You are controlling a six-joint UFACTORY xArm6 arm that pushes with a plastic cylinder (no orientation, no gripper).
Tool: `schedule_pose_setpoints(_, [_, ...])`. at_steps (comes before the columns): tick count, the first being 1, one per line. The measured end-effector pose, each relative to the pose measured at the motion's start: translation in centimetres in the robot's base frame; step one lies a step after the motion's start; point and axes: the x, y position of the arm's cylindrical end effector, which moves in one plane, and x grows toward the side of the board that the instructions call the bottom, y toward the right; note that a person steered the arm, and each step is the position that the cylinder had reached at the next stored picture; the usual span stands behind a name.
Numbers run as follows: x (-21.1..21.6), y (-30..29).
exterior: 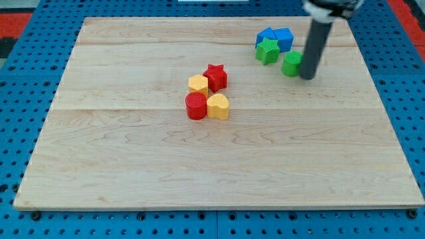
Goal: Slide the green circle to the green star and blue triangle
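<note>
Near the wooden board's (133, 166) middle: red cylinder (196, 105), yellow hexagon (198, 83), red star (216, 77), yellow heart (218, 106), clustered. Toward top right: green star (267, 50) touching blue triangle (266, 35) and blue block (283, 38). Just right, green circle (291, 64), with my tip (307, 77) against its right side. No fingers, nothing gripped.

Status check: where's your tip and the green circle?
My tip at green circle's right side. Green star and blue triangle just to its left. Nothing between.
</note>
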Motion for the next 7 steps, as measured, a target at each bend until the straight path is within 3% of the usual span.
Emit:
schedule_pose_setpoints(2, [-1.5,4.8])
schedule_pose_setpoints(4, [-2.0,5.6])
schedule_pose_setpoints(5, [-1.3,4.0])
schedule_pose_setpoints(7, [-0.3,-4.5])
